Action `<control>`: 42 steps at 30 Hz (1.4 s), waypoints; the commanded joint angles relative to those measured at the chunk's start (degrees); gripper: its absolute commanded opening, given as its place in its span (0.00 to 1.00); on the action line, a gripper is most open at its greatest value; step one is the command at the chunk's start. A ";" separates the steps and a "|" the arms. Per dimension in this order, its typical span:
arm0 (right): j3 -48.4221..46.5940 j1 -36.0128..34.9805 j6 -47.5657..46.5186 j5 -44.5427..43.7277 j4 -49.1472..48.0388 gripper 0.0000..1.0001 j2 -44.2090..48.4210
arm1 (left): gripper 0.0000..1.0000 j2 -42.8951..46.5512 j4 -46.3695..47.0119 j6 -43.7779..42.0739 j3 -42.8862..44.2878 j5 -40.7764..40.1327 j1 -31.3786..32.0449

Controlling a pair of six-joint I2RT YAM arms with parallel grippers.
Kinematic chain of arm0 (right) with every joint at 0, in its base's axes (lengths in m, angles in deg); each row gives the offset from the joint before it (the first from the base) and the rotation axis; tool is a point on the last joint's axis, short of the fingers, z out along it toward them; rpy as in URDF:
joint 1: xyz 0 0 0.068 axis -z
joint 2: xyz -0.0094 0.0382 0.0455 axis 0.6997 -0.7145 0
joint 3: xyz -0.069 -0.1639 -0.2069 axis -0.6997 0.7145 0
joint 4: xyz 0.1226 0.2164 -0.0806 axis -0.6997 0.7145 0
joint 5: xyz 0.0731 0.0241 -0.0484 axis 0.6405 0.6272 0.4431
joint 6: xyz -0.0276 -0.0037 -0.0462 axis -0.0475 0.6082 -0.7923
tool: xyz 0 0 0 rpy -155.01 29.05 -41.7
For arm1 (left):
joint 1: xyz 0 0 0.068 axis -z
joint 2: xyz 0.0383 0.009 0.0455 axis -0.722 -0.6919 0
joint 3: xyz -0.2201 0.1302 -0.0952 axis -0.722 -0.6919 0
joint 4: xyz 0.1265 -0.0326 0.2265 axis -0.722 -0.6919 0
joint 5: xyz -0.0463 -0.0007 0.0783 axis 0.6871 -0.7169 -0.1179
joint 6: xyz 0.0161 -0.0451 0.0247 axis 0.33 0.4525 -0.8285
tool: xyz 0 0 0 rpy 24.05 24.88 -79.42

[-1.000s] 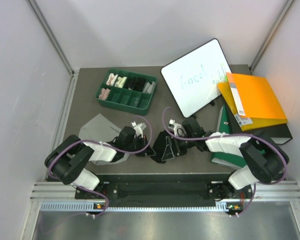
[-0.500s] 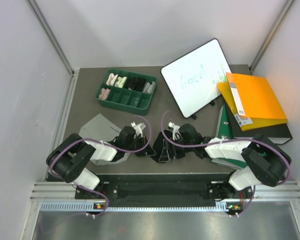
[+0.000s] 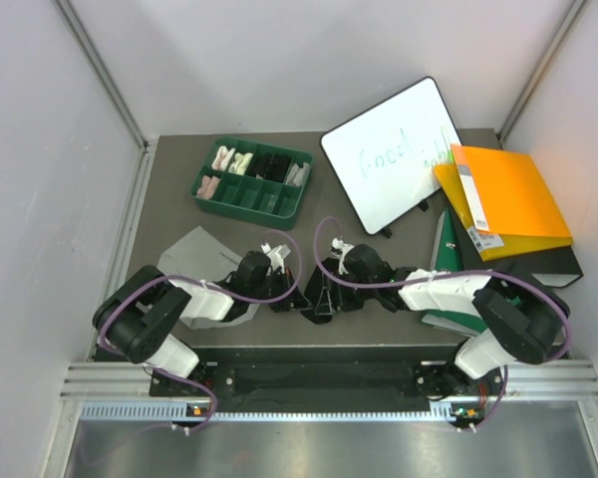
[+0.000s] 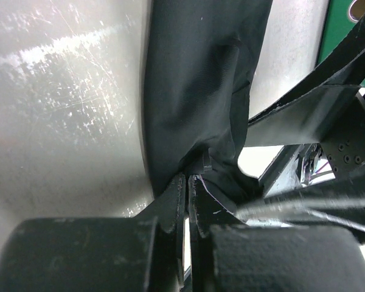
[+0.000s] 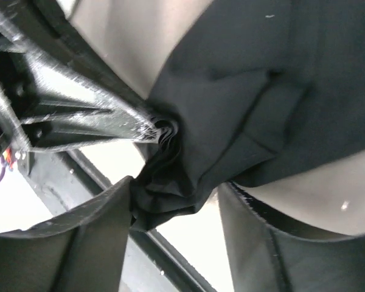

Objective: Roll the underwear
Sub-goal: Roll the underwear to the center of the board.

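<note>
Right end effector (image 3: 327,287) shifted toward 9 o'clock, jaws wide astride bunched black underwear (image 4: 194,91), counter (image 3: 174,204) centre. Left end effector (image 4: 187,185) pinches its edge. Roll unfinished; grey underwear (image 3: 191,254) unrolled, 9 o'clock.

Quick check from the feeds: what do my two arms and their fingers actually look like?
The left arm and right arm both have black joint housings and white link shells. A thin purple cable loops along each. The fingers are matte black and flat, with pale scuffs on their edges.
</note>
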 commanded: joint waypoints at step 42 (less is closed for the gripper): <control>-2.74 -0.31 1.13 -10.20 12.30 0.00 -8.75 | 0.54 3.97 -4.94 -8.46 0.30 -4.06 0.12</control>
